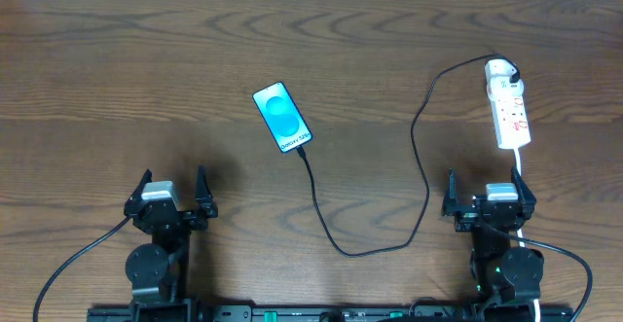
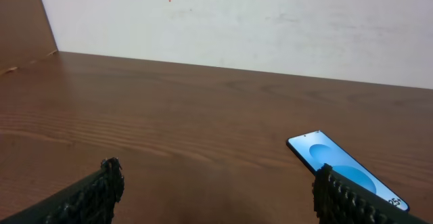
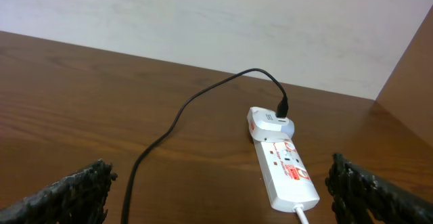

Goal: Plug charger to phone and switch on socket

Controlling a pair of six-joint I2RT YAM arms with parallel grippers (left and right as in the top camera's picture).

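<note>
The phone [image 1: 282,116] lies face up at the table's middle, its blue screen lit; it also shows at the right of the left wrist view as the phone [image 2: 335,162]. The charger [image 1: 421,176], a thin black cable, runs from an adapter on the socket's far end, loops toward me and ends at the phone's near edge; I cannot tell whether its tip is inserted. The white socket [image 1: 509,103] with red markings lies at the right, ahead of my right gripper [image 1: 490,181], which is open and empty. My left gripper [image 1: 174,181] is open and empty, left of and nearer than the phone.
In the right wrist view the socket [image 3: 284,166] lies between the finger lines and the charger [image 3: 176,116] curves to its left. The socket's white cord [image 1: 519,161] runs back toward the right arm. A white wall bounds the table's far edge.
</note>
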